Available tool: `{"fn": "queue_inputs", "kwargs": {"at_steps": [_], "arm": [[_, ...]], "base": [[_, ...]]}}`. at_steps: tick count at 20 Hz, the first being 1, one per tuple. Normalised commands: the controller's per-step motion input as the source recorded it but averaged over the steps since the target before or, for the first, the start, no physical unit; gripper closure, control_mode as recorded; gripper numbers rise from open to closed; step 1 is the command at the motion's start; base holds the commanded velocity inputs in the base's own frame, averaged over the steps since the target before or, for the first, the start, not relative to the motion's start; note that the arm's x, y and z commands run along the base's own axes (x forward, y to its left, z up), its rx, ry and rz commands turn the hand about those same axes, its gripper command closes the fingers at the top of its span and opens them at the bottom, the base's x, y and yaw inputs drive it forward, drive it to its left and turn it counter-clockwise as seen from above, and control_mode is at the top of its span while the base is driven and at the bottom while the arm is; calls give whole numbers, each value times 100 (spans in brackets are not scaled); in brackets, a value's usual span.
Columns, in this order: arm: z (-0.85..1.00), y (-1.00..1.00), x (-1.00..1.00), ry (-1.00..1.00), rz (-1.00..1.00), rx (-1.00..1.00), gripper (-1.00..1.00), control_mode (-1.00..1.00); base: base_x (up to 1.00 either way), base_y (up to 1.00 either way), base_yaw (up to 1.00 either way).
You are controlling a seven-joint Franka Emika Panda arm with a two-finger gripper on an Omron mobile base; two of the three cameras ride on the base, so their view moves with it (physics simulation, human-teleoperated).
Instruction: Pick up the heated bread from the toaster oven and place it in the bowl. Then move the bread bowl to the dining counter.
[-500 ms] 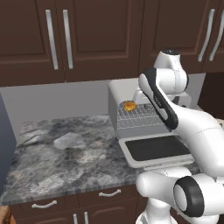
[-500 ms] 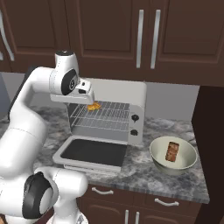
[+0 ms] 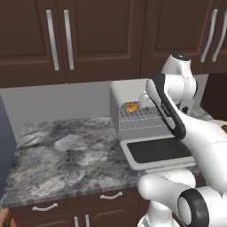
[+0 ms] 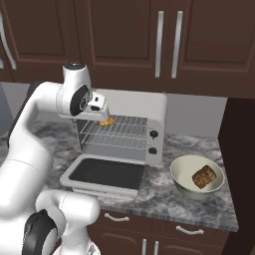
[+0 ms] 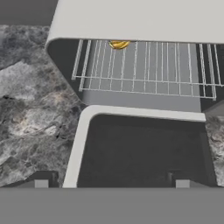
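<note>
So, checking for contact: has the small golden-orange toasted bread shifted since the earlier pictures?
No: the bread lies at the same back-left spot on the white toaster oven's wire rack.

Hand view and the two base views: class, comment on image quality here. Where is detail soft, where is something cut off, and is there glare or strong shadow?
Hand view: soft and blurry, the heated bread cut off by the toaster oven top. Left base view: even light, no glare, the arm blocking much of the oven. Right base view: sharpest, with the wire rack, bowl and dark chunk clear and shadows faint.
</note>
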Motion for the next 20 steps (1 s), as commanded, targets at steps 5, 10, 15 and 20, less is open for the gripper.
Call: {"fn": "queue_inputs", "kwargs": {"at_steps": [5,10,15,20], "arm": [[-44,-33,-3,-20,0,8,-100,-100],[-28,-43,33,-7,0,3,-100,-100],[-9,-31,47,-17,-2,8,-100,-100],[-33,-12,42,-14,-2,3,-100,-100]], "base": [[0,0,0],[0,0,0],[0,0,0],[0,0,0]]}}
